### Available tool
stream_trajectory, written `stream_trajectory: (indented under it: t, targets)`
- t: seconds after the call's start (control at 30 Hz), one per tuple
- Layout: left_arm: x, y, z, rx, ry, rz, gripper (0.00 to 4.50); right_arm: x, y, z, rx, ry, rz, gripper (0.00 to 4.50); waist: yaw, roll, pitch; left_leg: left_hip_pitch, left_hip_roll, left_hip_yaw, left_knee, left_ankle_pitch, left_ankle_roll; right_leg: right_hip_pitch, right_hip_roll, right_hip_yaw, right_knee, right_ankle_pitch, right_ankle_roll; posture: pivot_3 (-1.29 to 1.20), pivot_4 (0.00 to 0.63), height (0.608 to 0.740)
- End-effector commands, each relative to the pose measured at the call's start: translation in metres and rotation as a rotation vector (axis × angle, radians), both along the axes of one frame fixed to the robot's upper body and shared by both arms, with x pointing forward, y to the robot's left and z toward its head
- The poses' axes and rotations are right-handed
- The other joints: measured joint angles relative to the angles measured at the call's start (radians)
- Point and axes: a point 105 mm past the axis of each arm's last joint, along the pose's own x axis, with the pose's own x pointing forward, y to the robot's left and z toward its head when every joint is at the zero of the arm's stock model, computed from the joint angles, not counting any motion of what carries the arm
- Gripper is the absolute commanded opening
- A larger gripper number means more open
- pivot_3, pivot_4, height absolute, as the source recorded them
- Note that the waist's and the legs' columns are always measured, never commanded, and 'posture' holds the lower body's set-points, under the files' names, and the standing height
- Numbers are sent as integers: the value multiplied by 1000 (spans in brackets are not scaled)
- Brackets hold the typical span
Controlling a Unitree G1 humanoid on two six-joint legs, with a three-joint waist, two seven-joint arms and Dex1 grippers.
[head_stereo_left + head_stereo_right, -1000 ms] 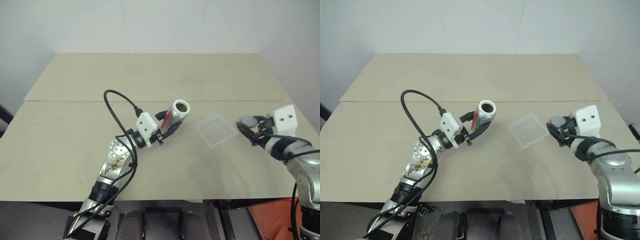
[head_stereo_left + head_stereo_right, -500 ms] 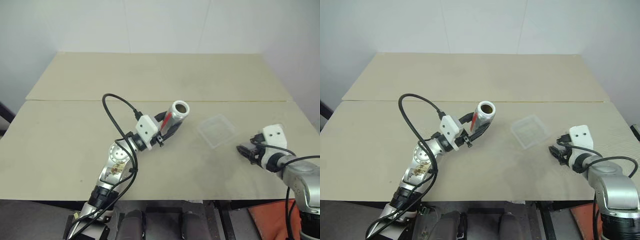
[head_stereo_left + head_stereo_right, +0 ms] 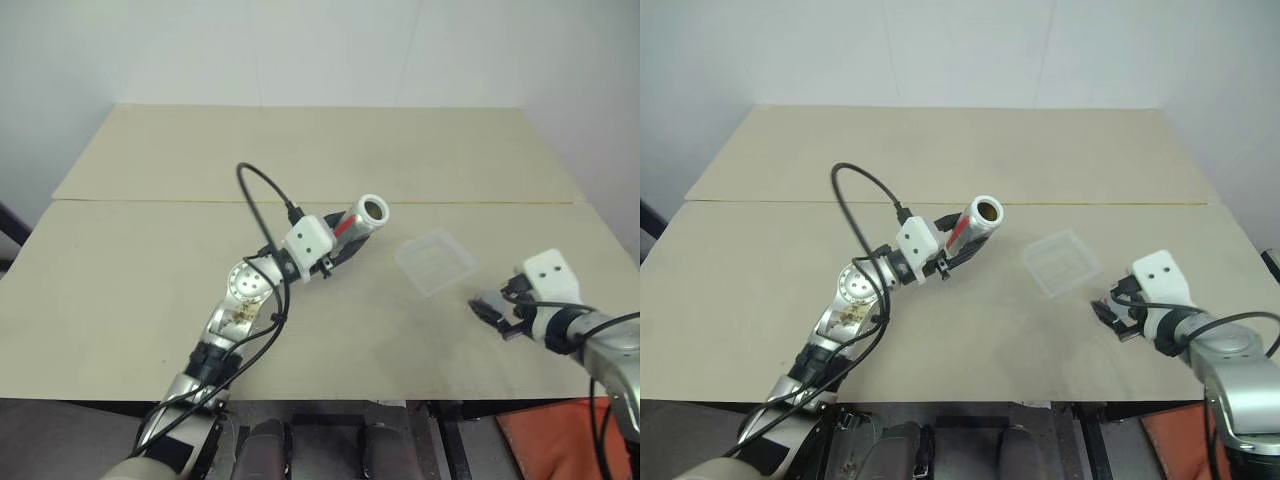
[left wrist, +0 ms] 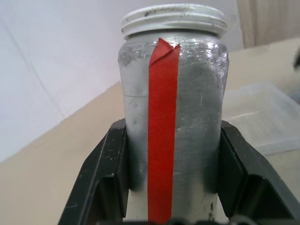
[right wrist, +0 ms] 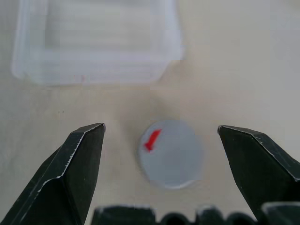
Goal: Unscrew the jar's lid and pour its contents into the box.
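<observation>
Looking around: you have a pale beige wooden table (image 3: 150, 270) with a seam running across it behind the clear shallow square plastic box (image 3: 435, 261); a black cable (image 3: 262, 190) loops up from the left arm, and nothing lies between the box and the jar.
Box: it sits flat on the table, your landmark here.
Jar: the small silver-grey cylindrical jar with a vertical red stripe (image 4: 171, 117) is held above the table to the left of the box, tipped with its open mouth aimed toward the box.
Left gripper (image 3: 335, 243): its two black fingers (image 4: 101, 180) are clamped on the jar's sides, one on each side of the red stripe.
Lid: the small round flat grey lid with a red mark on top (image 5: 172, 153) lies on the table just in front of the box, on its near right side, apart from its wall.
Right gripper (image 5: 172, 159): its fingers are spread wide either side of the lid, touching nothing.
Change: a second ago you saw the right gripper closed with the lid held beside the box; now the lid rests on the table and the fingers have parted. The jar has swung closer to the box.
</observation>
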Motion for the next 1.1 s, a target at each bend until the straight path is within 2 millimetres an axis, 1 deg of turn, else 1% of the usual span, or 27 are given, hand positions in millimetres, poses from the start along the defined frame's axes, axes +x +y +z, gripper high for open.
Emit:
stream_trajectory:
  t: [0.03,0.13,0.23,0.37,0.43,0.47,0.6,0.67,0.7,0.8,0.93,1.1]
  targets:
    - [7,-14,8,95,-101,-40,2138,-4,7,46,-42,-128,106,4462,0,0,0,0,0,0,0,0,0,0,0,0,0,0,0,0,150,740]
    - [18,-23,9,178,-153,-61,2138,-9,15,62,-59,-145,202,4462,0,0,0,0,0,0,0,0,0,0,0,0,-1,0,0,0,150,740]
    - [27,-32,10,292,-242,-83,2138,-12,22,67,-62,-157,251,4462,1,-1,0,-1,0,1,0,0,0,0,0,-1,-1,0,0,0,150,740]
    - [38,-46,8,501,-409,-90,2138,-13,26,63,-66,-152,256,4462,1,-1,1,-4,-1,1,1,0,0,-1,0,-2,-2,0,0,0,150,740]
    - [42,-52,10,547,-457,-88,2138,-16,28,57,-93,-132,275,4462,4,-1,1,-6,-1,1,1,0,1,-2,0,-2,-3,0,1,0,150,740]
    - [43,-58,9,611,-520,-86,2138,-19,29,57,-86,-127,289,4462,5,-1,1,-7,-1,1,1,0,1,-2,0,-3,-3,0,1,0,150,740]
    - [46,-81,13,731,-704,-72,2138,-23,31,62,-49,-156,295,4462,12,-2,1,-8,-1,1,3,-1,1,-3,0,-3,-3,1,2,0,150,740]
    - [47,-94,21,761,-818,-44,2138,-26,30,60,-45,-157,280,4462,18,-3,2,-9,-1,1,4,-1,1,-3,0,-4,-3,1,2,0,150,740]
    - [47,-98,24,760,-855,-34,2138,-27,30,59,-45,-155,276,4462,22,-3,2,-9,-1,1,4,-1,1,-3,0,-4,-3,1,2,0,150,740]
    - [44,-109,26,826,-1042,-35,2138,-31,28,58,-49,-160,253,4462,26,-3,2,-9,-1,1,4,-1,1,-3,0,-4,-3,0,2,0,150,740]
    - [41,-116,23,910,-1242,-60,2138,-35,32,64,-35,-190,241,4462,24,-4,2,-9,-1,1,4,-1,1,-4,0,-3,-2,0,2,0,150,740]
    - [40,-121,20,951,-1405,-57,2138,-38,36,68,16,-220,224,4462,26,-4,2,-9,-1,1,4,-1,1,-4,0,-3,-1,0,2,0,150,740]
